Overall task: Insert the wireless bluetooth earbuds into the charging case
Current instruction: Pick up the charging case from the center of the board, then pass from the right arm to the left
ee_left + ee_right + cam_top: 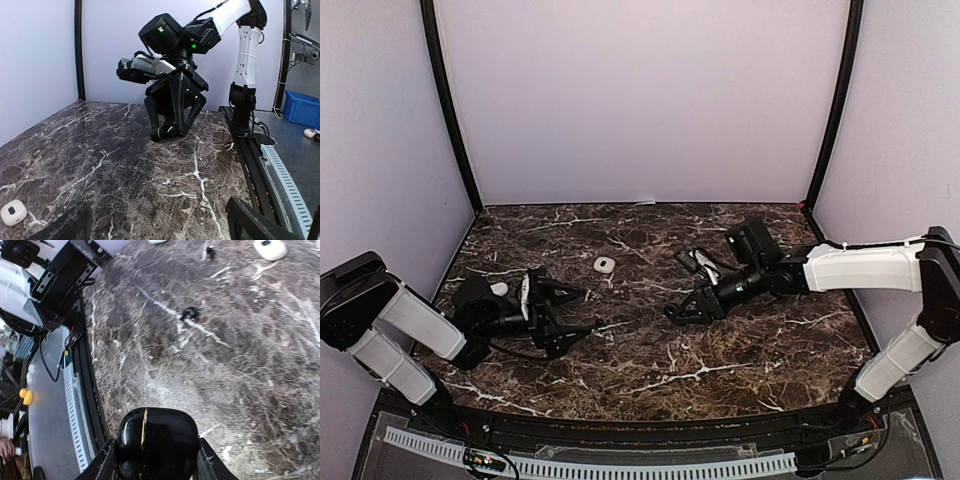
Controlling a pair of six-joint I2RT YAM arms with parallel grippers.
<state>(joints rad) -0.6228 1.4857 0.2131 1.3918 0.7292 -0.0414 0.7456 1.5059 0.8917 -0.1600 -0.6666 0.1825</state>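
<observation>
My left gripper point(588, 310) lies low over the dark marble table point(720, 370) on the left side and points right. Its jaws are spread wide with nothing between them. In the left wrist view both fingers point(65, 225) sit at the bottom corners, far apart, with only bare marble between.

My right gripper point(680, 310) reaches in from the right, tilted down toward the table's middle. It's clamped on the charging case point(157, 440), which is black, glossy and rounded, with a thin gold line on top. The right wrist view shows a finger pressed against each side of the case. From the left wrist view the case point(167, 132) is a dark lump at the fingertips, low over the marble. It's clear of the table, but I can't tell whether its lid is up.

One object point(605, 264), small, white and rounded with a dark spot, lies loose on the table. It's behind the gap between the two grippers, nearer my left one and touching neither. It also shows at the lower left of the left wrist view point(12, 212) and the top right of the right wrist view point(270, 249).

A second white piece point(499, 288) sits by the left wrist, too small to identify. A small dark bit point(189, 314) lies on the marble ahead of the case, and I can't tell what it is.
</observation>
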